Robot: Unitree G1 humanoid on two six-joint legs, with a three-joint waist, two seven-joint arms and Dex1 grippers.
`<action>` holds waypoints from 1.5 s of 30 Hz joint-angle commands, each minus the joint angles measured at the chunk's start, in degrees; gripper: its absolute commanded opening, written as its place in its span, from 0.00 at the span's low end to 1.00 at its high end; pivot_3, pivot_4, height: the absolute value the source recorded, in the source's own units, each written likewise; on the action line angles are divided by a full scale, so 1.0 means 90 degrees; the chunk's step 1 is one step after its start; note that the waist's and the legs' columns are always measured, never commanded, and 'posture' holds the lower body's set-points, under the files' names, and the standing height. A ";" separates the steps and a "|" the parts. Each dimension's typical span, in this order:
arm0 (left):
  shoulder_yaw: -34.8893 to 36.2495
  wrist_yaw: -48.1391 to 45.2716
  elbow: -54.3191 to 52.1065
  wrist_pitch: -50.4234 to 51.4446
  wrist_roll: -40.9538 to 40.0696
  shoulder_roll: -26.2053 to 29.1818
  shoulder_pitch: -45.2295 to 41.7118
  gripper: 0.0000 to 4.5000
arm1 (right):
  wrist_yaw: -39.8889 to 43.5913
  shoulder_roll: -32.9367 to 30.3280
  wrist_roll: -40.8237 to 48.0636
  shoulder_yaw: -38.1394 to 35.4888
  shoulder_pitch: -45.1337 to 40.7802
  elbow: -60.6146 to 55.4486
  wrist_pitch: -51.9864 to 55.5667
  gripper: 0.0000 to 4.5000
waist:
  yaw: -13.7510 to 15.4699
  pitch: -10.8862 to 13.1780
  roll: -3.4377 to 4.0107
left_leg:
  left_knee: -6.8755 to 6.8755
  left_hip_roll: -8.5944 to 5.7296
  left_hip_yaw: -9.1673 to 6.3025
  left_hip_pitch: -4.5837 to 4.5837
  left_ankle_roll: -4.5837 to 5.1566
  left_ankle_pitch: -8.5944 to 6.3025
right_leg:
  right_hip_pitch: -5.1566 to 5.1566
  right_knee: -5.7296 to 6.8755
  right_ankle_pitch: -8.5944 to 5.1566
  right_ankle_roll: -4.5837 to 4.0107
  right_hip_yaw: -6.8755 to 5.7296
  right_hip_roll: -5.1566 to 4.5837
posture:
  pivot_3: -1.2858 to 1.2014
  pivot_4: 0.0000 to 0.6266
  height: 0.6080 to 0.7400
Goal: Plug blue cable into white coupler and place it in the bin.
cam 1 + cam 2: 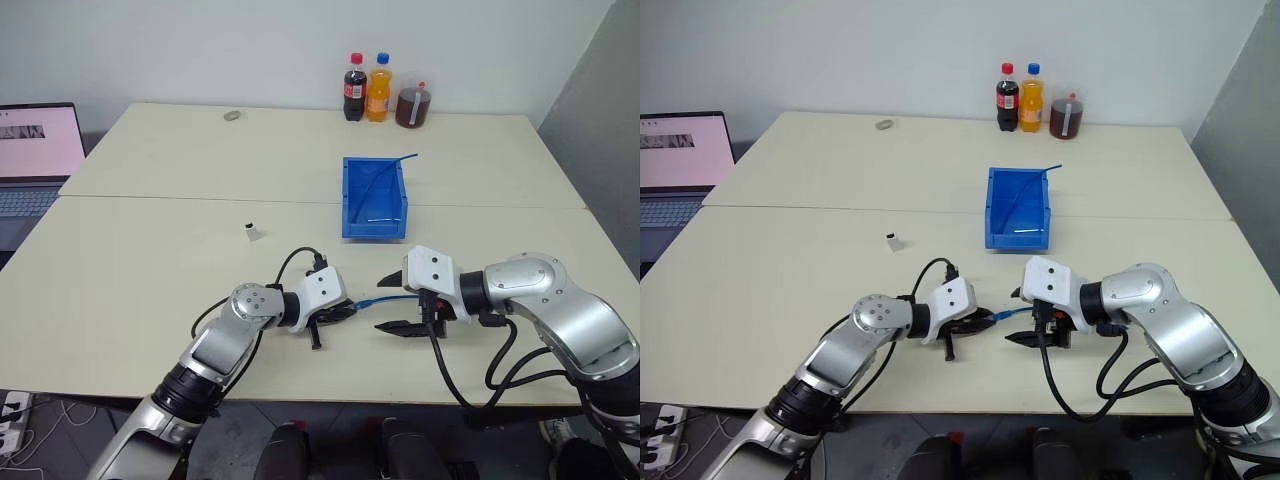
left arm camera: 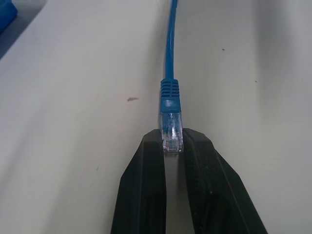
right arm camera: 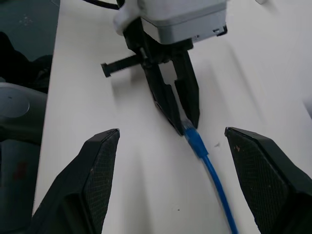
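The blue cable [image 1: 388, 298] lies on the table near the front edge, between my two grippers. My left gripper [image 2: 171, 139] is shut on the blue cable's clear plug [image 2: 171, 127], and the cord runs straight away from its tips. My right gripper [image 1: 392, 302] stands open just right of it, one finger on each side of the cord, holding nothing. The white coupler [image 1: 250, 233] stands alone on the table, farther back and to the left of both grippers. The blue bin [image 1: 348, 195] sits behind the grippers at mid-table, with a thin blue strand [image 1: 392, 175] leaning inside it.
Two soda bottles [image 1: 366, 88] and a dark jar [image 1: 413, 105] stand at the table's back edge. A small grey ring [image 1: 232, 115] lies at the back left. An open laptop [image 1: 35, 160] sits off the left side. A seam [image 1: 200, 199] crosses the tabletop.
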 commanded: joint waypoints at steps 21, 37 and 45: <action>0.1693 0.0454 -0.0470 -0.0987 -0.2399 -0.1436 0.0634 0.05 | -0.1243 0.2158 0.2704 -0.2589 0.2278 0.0673 0.0004 0.82 | -0.0038 -0.0002 0.0002 | -0.0001 0.0003 0.0003 -0.0003 0.0001 0.0000 | -0.0003 -0.0002 0.0006 0.0005 0.0007 0.0005 | 0.52 0.24 1.00; 0.1732 0.0330 -0.1442 0.0569 -0.3712 -0.1308 0.0797 0.05 | -0.0941 0.2196 0.3670 -0.3181 0.1197 0.2063 -0.0211 0.82 | -0.0055 -0.0003 0.0005 | -0.0003 0.0005 0.0007 0.0000 0.0001 0.0000 | -0.0003 -0.0003 0.0006 0.0005 0.0013 0.0009 | 0.52 0.24 1.00; 0.1828 0.0349 -0.1502 0.0862 -0.4028 -0.1295 0.0812 0.05 | -0.0651 0.2067 0.4107 -0.3102 0.0971 0.2348 0.0031 0.82 | -0.0054 -0.0003 0.0005 | -0.0004 0.0005 0.0008 -0.0001 0.0001 0.0000 | -0.0004 -0.0004 0.0006 0.0005 0.0013 0.0009 | 0.52 0.24 1.00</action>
